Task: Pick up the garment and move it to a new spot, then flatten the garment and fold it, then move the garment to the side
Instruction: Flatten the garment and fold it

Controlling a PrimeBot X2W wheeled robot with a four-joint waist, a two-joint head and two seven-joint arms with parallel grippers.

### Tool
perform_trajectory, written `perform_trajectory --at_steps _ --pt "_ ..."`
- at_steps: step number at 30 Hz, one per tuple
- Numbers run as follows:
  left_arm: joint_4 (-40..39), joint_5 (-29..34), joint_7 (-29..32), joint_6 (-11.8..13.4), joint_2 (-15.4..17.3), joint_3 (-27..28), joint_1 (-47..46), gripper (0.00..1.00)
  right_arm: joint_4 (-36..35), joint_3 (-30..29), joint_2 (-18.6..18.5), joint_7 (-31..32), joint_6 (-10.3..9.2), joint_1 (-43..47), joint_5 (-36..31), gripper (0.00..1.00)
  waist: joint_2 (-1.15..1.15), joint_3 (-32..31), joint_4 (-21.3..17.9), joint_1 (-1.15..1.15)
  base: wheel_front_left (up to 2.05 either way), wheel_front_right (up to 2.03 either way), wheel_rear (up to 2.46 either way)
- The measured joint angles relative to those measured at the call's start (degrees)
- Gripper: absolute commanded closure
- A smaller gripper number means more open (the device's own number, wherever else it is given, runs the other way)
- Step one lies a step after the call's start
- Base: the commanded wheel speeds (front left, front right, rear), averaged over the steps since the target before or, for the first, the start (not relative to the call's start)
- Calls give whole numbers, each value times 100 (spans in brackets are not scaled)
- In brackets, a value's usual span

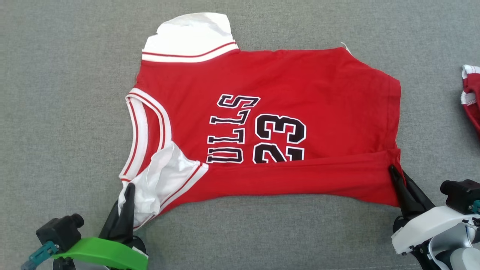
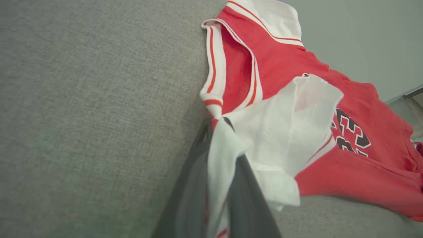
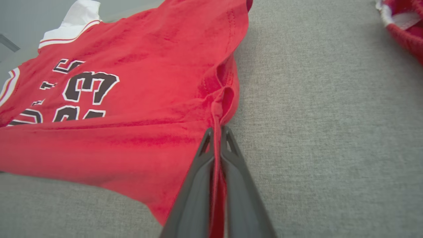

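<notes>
The garment (image 1: 277, 90) is a red jersey with white trimmed sleeves and black "23" lettering, spread on the grey surface with its near edge folded up over the print. My left gripper (image 1: 129, 189) is shut on the near white sleeve (image 2: 281, 132) at the lower left. In the left wrist view the gripper (image 2: 218, 124) pinches white cloth between its dark fingers. My right gripper (image 1: 392, 170) is shut on the jersey's near right hem corner. The right wrist view has the gripper (image 3: 216, 132) clamping a red fold (image 3: 218, 109), with the jersey (image 3: 132, 66) stretching away to the left.
A second red and white cloth item (image 1: 471, 97) lies at the far right edge, also seen as a red and white cloth item (image 3: 403, 26) in the right wrist view. Grey fabric surface (image 1: 60, 93) extends all around the jersey.
</notes>
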Motion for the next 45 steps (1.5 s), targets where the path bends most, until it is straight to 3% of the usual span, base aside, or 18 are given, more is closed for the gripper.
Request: perform_trajectory --at_steps 4,5,6,7,18,26,37,45 --pt "-135 58 183 149 2 -133 139 100 162 -3 31 12 0 1 3 100 0 -75 41 0 0 0 0" --pt "-131 93 224 178 2 -183 128 100 233 13 34 13 0 -9 1 89 0 -85 52 0 0 0 0" --pt "-118 111 233 194 -11 -218 115 56 297 27 36 4 0 -36 1 45 0 -96 57 0 0 0 0" --pt "-82 123 247 213 -25 -247 100 0 339 36 45 -46 0 -74 -11 0 0 -110 56 0 0 0 0" --pt "-144 1250 -808 658 14 -159 -574 0 38 -544 505 -1021 -2 -623 -839 0 0 -239 -159 0 0 0 0" --pt "-345 1945 -1005 893 158 -1 -954 0 -146 -545 692 -1251 -2 -910 -1226 0 0 -379 -283 0 0 0 0" --pt "-371 2056 -1027 895 141 43 -960 0 -96 -509 778 -1251 -2 -900 -1229 0 0 -394 -257 0 0 0 0" --pt "-192 2131 -692 487 240 -164 -2512 0 -221 -380 779 -1217 -2 -1142 -1220 0 0 -111 -268 0 0 0 0"
